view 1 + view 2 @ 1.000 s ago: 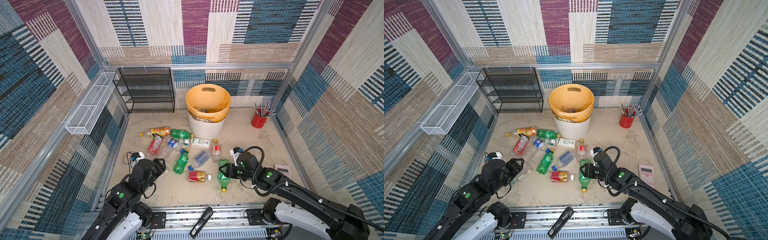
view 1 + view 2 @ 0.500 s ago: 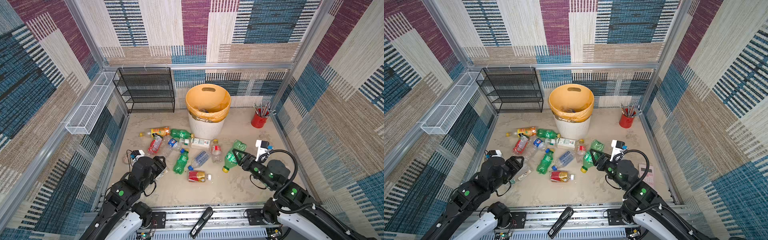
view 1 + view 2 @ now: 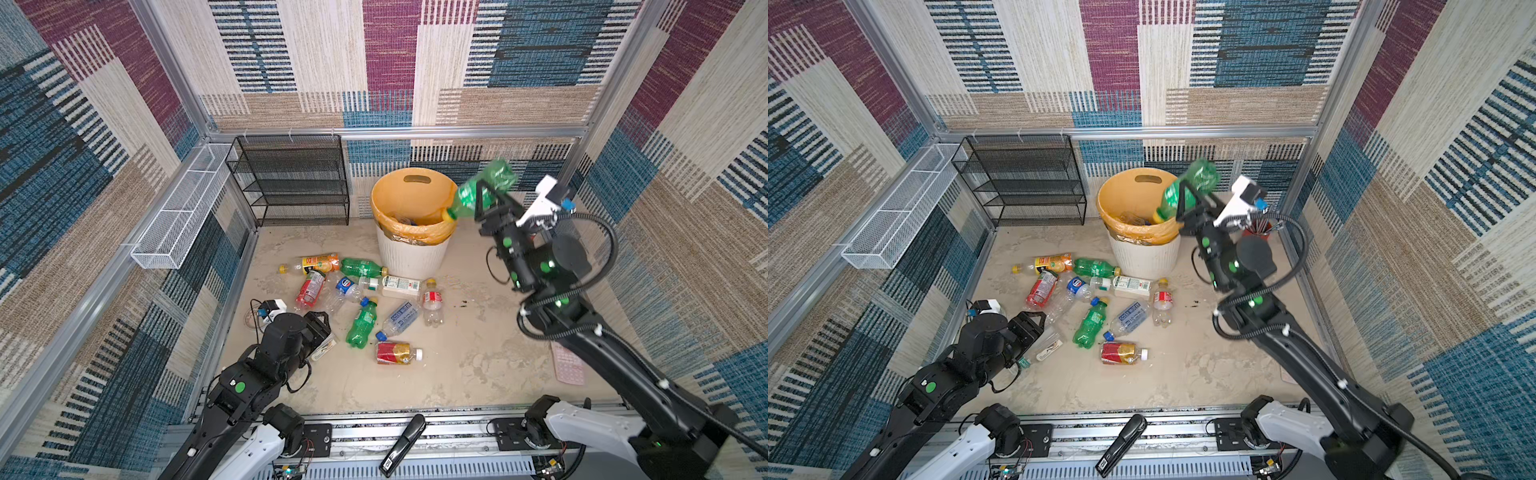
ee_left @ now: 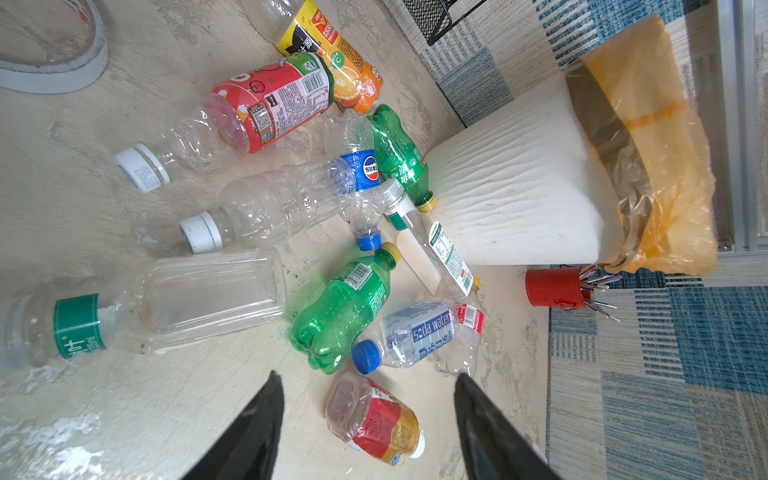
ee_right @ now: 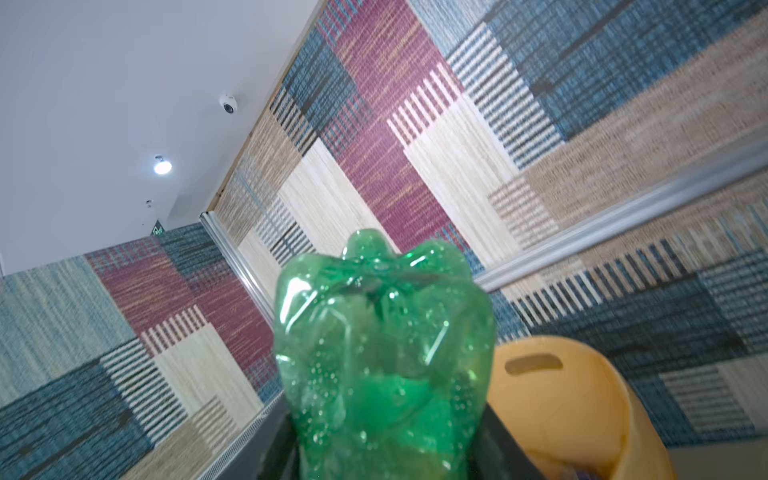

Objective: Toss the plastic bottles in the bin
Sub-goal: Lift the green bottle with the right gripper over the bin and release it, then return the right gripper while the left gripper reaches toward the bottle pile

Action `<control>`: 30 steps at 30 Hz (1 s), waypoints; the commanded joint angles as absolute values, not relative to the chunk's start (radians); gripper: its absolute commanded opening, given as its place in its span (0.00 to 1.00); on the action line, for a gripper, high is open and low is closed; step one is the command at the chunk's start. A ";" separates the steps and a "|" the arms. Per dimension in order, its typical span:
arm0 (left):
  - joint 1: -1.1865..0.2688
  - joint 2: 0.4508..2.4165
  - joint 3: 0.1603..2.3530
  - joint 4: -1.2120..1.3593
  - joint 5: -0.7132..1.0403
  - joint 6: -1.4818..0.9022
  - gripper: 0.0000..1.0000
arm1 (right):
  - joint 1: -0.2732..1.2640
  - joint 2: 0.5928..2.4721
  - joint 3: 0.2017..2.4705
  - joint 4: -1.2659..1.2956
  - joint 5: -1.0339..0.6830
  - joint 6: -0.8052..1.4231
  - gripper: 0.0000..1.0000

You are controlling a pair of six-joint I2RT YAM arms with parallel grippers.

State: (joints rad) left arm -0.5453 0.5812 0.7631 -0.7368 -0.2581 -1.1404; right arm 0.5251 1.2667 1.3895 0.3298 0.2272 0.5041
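My right gripper (image 3: pixel 484 203) is shut on a crumpled green bottle (image 3: pixel 482 189), held in the air at the right rim of the bin (image 3: pixel 411 257). The bottle's yellow cap points down over the orange liner. In the right wrist view the green bottle (image 5: pixel 382 353) fills the space between the dark fingers, with the bin (image 5: pixel 582 399) beside it. Several plastic bottles lie on the floor in front of the bin. My left gripper (image 3: pixel 322 324) is low at the left of the pile and open. A red-and-gold labelled bottle (image 4: pixel 374 419) lies just past its fingertips and a clear bottle (image 4: pixel 208 295) beside them.
A black mesh rack (image 3: pixel 291 178) stands at the back left, and a white wire basket (image 3: pixel 178 216) hangs on the left wall. A red pencil cup (image 3: pixel 1260 228) sits right of the bin behind my right arm. A tape roll (image 4: pixel 54 70) and a pink calculator (image 3: pixel 567 365) lie on the floor.
My right arm has lifted the green bottle off the floor and carried it up and back to the bin's rim. The left arm has hardly moved.
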 commanded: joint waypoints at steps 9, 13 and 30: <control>-0.545 0.549 0.792 -0.734 -0.311 -1.135 0.66 | 0.451 1.474 1.983 -0.022 0.024 0.407 1.00; -0.545 0.548 0.782 -0.734 -0.307 -1.140 0.66 | 0.447 1.359 1.875 -0.072 0.043 0.380 0.98; -0.543 0.567 0.747 -0.746 -0.292 -1.159 0.66 | 0.448 0.823 0.593 -0.362 -0.170 0.737 0.78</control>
State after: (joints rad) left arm -0.5449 0.5625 0.7513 -0.7376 -0.2882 -1.1404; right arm 0.4469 0.8482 0.6708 -0.3401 -0.1062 0.6579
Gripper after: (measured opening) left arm 0.663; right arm 0.788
